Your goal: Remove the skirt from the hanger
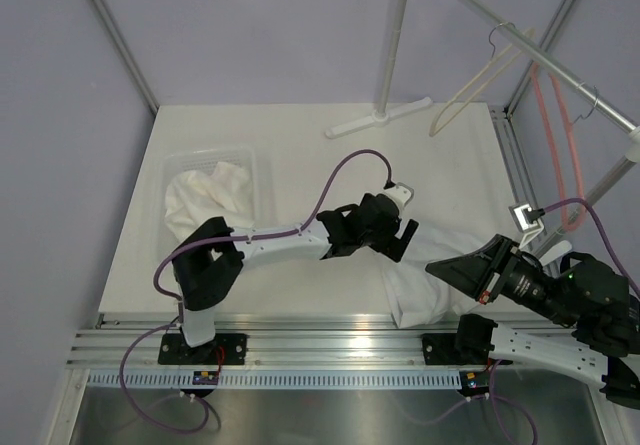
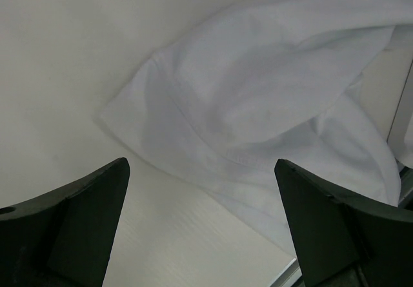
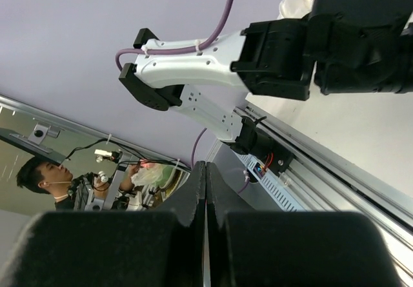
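Lying loose on the table (image 1: 280,145), lower right of centre in the top view: one white skirt (image 1: 425,290), crumpled, its folds running toward the near rail. In the left wrist view the skirt (image 2: 258,106) fills the upper right, with a stitched hem curving across the middle and bare table (image 2: 58,74) at the left.

Left pincer (image 1: 402,242): at mid-frame in the top view, just above the skirt's upper edge. In its own camera the left pincer (image 2: 201,171) stands spread wide, its dark fingers (image 2: 77,222) at the two lower corners. Nothing lies between them, and the cloth sits beyond their tips, untouched.

Right pincer (image 1: 433,264): at lower right in the top view, pointing left, with its tip over the skirt's right part. It does not touch the cloth. In its own camera the right pincer (image 3: 205,171) is pressed fully together, only a thin seam between the fingers (image 3: 187,203), and no cloth shows in that seam.

Beige hanger (image 1: 480,85) and pink hanger (image 1: 560,125): both hanging on the metal rail (image 1: 560,75) at upper right, well apart from the skirt.

Clear basket (image 1: 215,152): at centre left of the table, with a white cloth (image 1: 205,200) in it.
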{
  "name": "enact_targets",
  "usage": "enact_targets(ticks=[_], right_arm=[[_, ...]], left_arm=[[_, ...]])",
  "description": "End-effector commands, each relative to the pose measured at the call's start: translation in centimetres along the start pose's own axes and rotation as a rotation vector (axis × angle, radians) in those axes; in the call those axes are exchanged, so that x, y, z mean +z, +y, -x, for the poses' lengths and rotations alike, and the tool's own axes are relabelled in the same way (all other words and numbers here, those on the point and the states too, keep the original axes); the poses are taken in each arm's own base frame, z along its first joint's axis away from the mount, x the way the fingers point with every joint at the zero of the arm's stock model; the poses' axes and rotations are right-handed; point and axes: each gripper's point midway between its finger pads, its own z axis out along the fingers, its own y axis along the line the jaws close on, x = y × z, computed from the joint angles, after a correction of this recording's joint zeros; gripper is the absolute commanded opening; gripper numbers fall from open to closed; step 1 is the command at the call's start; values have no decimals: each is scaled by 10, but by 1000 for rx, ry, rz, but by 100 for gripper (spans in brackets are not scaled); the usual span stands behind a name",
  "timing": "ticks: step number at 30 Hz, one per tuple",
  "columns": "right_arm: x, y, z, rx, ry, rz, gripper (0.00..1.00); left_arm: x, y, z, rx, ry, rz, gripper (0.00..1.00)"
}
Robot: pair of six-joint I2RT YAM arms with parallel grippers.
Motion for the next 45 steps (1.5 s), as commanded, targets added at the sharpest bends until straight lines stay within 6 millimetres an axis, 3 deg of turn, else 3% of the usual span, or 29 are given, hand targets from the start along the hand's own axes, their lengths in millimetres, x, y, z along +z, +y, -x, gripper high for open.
enact_targets(ticks=[1,4,8,11,14,15,16,17,21,22,24,25,26,27,28,29,30,32,35,36,39,41,45], right_arm=[[0,-1,-3,17,10,6,0],[-2,-6,-5,24,6,-3,0],[-8,-9,-2,28,-11,-4,0],[-7,-11,-3,28,-12,-8,0],[-4,-14,-6,31,-3,-20,0],[-4,-14,-7,32,-2,-19,0],[-2,-16,-8,34,3,-24,0],[-2,-15,-9,41,3,-22,0],[1,-20,-14,48,14,-27,0],[1,-20,-14,48,13,-28,0],[0,-20,-14,52,9,-22,0],[0,-20,-14,51,8,-24,0],[0,-20,-13,51,7,-21,0],[0,-20,-14,51,8,-24,0],[0,-20,-14,50,8,-20,0],[1,-20,-14,46,10,-21,0],[2,-21,-14,44,7,-25,0],[5,-21,-14,39,5,-24,0],[12,-21,-16,26,11,-31,0],[13,-20,-17,22,17,-31,0],[22,-22,-22,12,38,-46,0],[27,-21,-24,11,47,-46,0],[30,-22,-30,17,66,-46,0]], left_arm=[[22,3,25,-2,-42,-37,99],[35,4,16,-46,-15,-92,99],[58,3,-11,-53,55,-113,98],[71,-2,-25,-61,98,-130,91],[80,2,-31,-56,149,-79,55],[84,5,-42,-54,192,-63,39],[86,8,-36,-52,177,-38,7],[86,11,-36,-53,174,-19,0],[65,28,-20,-35,133,23,0],[47,31,-2,-34,97,22,0],[21,62,21,-23,74,79,0],[-9,70,52,-29,5,86,0],[-28,100,73,-60,-34,129,0],[-49,117,83,-56,-44,151,0],[-85,128,111,-67,-119,158,0],[-113,160,129,-82,-146,208,0],[-136,173,143,-84,-180,230,0],[-200,197,182,-66,-291,278,0],[-268,220,212,-60,-397,341,0],[-302,218,236,-49,-481,349,0],[-366,221,265,-31,-623,375,0],[-395,232,272,-52,-691,432,0],[-444,248,268,-122,-803,535,0]])
